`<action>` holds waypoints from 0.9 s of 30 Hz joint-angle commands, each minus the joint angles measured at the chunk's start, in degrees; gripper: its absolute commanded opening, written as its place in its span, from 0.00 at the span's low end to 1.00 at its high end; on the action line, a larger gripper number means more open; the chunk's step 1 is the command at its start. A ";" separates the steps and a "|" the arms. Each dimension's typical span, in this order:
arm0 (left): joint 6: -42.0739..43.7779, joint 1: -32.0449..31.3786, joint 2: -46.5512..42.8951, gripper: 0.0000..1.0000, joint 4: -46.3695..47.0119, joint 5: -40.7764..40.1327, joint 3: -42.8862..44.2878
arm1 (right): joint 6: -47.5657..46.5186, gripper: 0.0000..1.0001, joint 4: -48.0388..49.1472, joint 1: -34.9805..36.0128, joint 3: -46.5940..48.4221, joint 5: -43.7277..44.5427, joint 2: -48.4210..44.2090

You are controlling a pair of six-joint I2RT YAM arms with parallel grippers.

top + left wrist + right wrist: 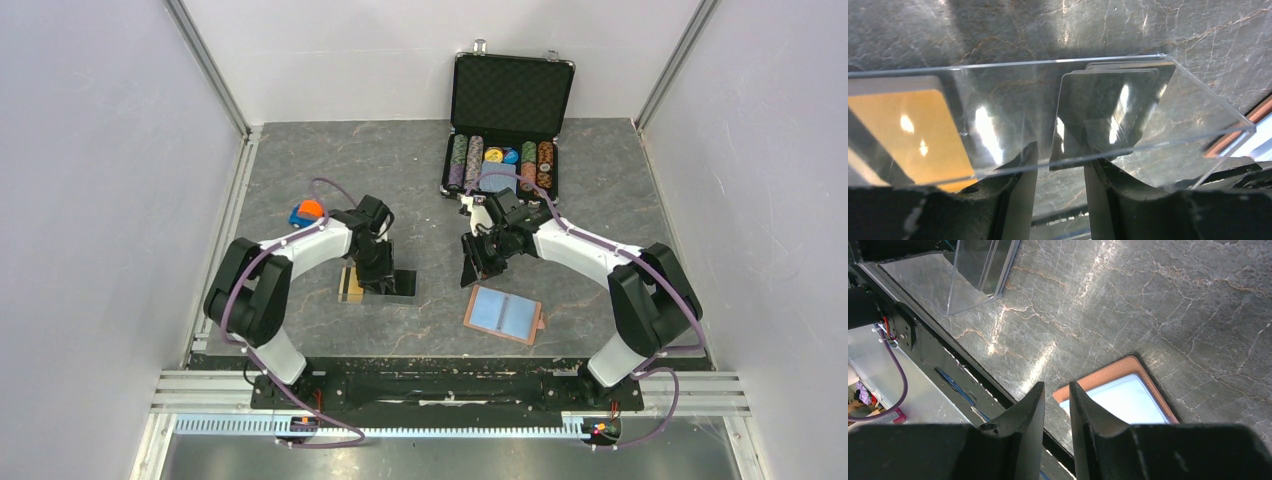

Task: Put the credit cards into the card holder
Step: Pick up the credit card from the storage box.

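A: Nearest us, the left gripper (pixel 1060 161) stands half-open and empty over the black credit cards (pixel 1105 110) in the clear box (pixel 1198 115); we judge pickup is in hand.

B: We concur; the right gripper (pixel 1056 390) is narrow, empty, above the open card holder (pixel 1108 371); next, pinch one card's edge.

No text, label, brand or number can be read in any view. The poker chips (pixel 500 160) in the case (pixel 512 95) at the upper middle of the top view are too small to read, and the credit cards (pixel 1098 115) under clear plastic show only glare.
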 commanded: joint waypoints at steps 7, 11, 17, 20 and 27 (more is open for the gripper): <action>0.97 -3.65 3.57 0.32 4.63 3.12 3.29 | 0.02 0.27 0.70 0.17 -0.25 -0.08 -1.59; 0.67 -4.60 3.48 0.24 4.31 2.72 4.45 | 0.03 0.28 0.63 0.16 -0.16 -0.08 -1.63; 2.48 -5.58 4.09 0.23 0.94 -0.39 6.95 | -0.08 0.27 0.43 0.16 -0.12 -0.01 -1.64; 3.45 -6.34 4.82 0.24 -0.45 -1.35 8.05 | -0.17 0.26 0.28 0.16 -0.14 0.04 -1.61; 4.22 -7.97 7.19 0.30 -1.45 -1.77 9.53 | -0.38 0.24 -0.09 0.17 -0.16 0.32 -1.68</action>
